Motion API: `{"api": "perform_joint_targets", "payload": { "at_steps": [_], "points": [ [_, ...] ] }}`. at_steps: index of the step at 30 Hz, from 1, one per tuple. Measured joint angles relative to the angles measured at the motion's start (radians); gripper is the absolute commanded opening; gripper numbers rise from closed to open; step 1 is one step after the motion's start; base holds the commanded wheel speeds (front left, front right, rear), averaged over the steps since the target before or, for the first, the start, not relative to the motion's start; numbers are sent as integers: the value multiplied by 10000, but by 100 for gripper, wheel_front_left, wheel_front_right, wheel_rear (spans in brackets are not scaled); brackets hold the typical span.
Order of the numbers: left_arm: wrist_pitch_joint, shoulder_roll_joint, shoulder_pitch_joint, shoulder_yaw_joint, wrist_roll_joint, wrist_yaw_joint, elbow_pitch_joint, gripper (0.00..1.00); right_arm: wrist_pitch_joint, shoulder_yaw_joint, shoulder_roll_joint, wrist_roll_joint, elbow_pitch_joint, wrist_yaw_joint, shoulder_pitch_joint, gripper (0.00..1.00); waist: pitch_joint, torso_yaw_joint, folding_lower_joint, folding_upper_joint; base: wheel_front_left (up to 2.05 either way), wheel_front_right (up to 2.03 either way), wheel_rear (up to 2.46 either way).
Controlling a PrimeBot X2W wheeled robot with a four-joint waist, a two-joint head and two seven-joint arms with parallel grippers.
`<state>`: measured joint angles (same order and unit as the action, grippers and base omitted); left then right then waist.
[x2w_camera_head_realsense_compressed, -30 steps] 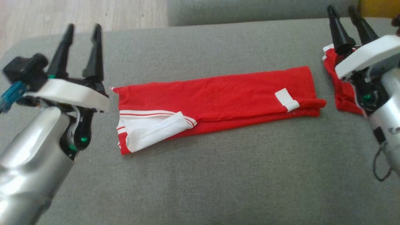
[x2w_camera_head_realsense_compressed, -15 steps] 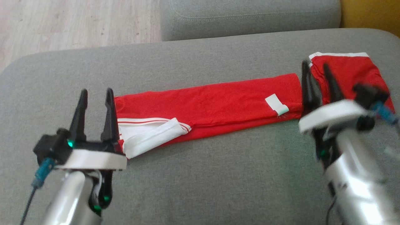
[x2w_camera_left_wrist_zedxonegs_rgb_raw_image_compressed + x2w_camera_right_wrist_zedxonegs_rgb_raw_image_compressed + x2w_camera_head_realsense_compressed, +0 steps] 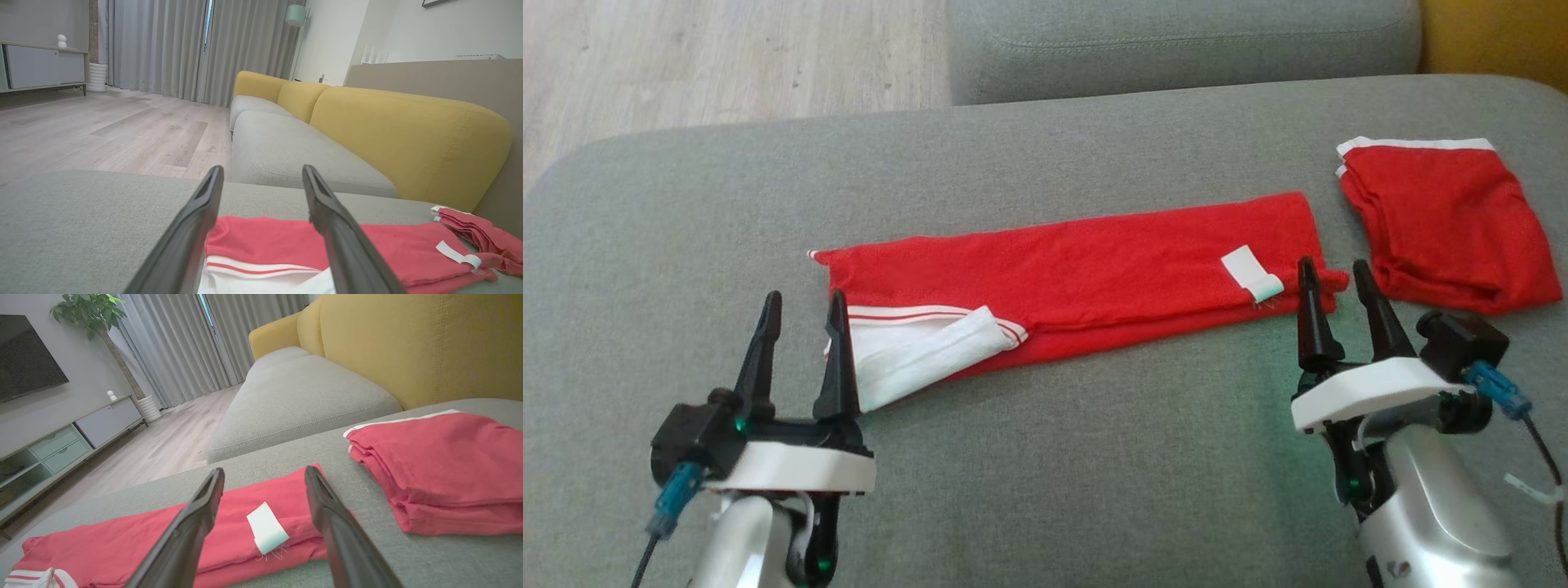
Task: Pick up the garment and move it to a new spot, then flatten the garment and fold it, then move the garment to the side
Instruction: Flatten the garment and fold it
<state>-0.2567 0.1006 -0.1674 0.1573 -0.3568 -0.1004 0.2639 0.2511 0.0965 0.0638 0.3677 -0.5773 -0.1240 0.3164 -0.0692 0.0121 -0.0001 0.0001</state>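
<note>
Now, you have the long red knit garment with white striped trim (image 3: 1086, 278) lying as a narrow strip across the middle of the grey fabric seat cushion (image 3: 1045, 474). It runs left to right and sits well in from the near edge. It looks folded lengthwise, so the flattening is probably done and a crosswise fold is probably what remains.

That would explain why your arms bracket it. The left gripper (image 3: 805, 300) stands just beside the left end, by the white ribbed band (image 3: 915, 351). Its fingers are spread wide and hold nothing. The right gripper (image 3: 1333, 268) sits at the opposite end, close to the white label tab (image 3: 1252, 273). It is equally wide and equally empty. You cannot tell from these views whether its tips touch the cloth.

With one gripper at each end, you could bring one end over the other without skewing the strip.

Mind the smaller folded red cloth pile (image 3: 1445, 220) near the cushion's far right corner. It lies just beside the strip's right end, so a careless reach there could snag it.
</note>
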Motion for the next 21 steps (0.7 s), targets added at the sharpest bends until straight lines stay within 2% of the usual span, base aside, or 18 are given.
{"api": "perform_joint_targets", "payload": {
  "at_steps": [6,9,16,21],
  "points": [
    [0,-205,-40,-278,345,-157,86,100,0,-71,-29,-115,-40,0,43,100,-145,113,0,0,0,0,0],
    [0,-261,-188,-282,414,-240,130,100,-6,-428,-56,-487,-529,0,304,100,-292,189,1,0,0,0,0],
    [0,-389,-517,-119,500,-244,190,100,-721,-2468,-82,-773,-2441,0,1706,100,-756,470,2,0,0,0,0],
    [0,-412,-801,245,476,-245,182,100,-1379,-3156,-81,-621,-4113,0,2558,100,-1063,734,2,0,0,0,0]
  ]
}}
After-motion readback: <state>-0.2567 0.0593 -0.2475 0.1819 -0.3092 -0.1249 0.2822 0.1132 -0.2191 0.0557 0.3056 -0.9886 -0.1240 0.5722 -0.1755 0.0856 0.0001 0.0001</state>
